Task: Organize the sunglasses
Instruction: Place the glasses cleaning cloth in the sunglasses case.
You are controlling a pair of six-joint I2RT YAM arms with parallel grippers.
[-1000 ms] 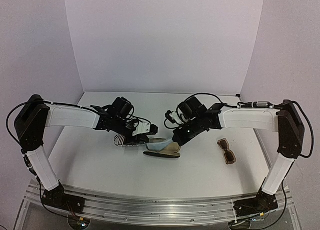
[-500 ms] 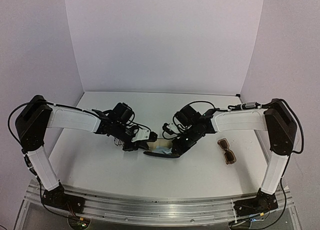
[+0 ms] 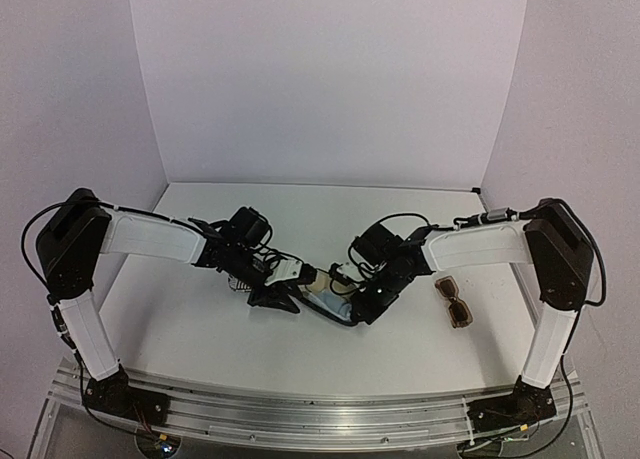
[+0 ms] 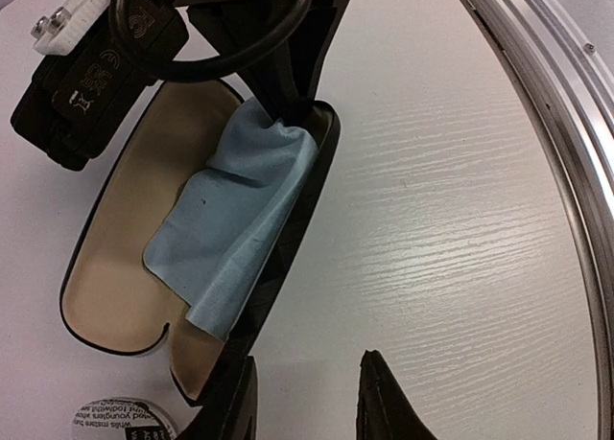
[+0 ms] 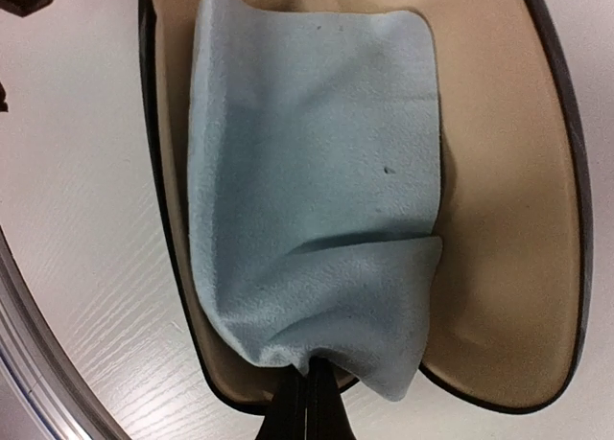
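Note:
The brown sunglasses [image 3: 455,301] lie folded on the table at the right, away from both grippers. At the centre an oblong black case [image 3: 338,314] lies open, its beige lining [image 4: 106,267] facing up. A light-blue cloth [image 5: 307,191] lies crumpled inside it. My right gripper [image 5: 309,406] is shut on the cloth's near edge at the case rim, and it also shows in the left wrist view [image 4: 288,85]. My left gripper [image 4: 307,402] stands open just beside the case's long rim, with only bare table between its fingers.
A stripe-patterned case [image 3: 238,279] lies under the left arm, mostly hidden. A round printed label [image 4: 115,419] shows at the left wrist view's bottom edge. The metal rail [image 4: 547,104] runs along the table's near edge, well in front of the open case.
My left gripper has opened and now stands beside the case. Both grippers have moved nearer the front edge and lower, and the right one still holds the cloth.

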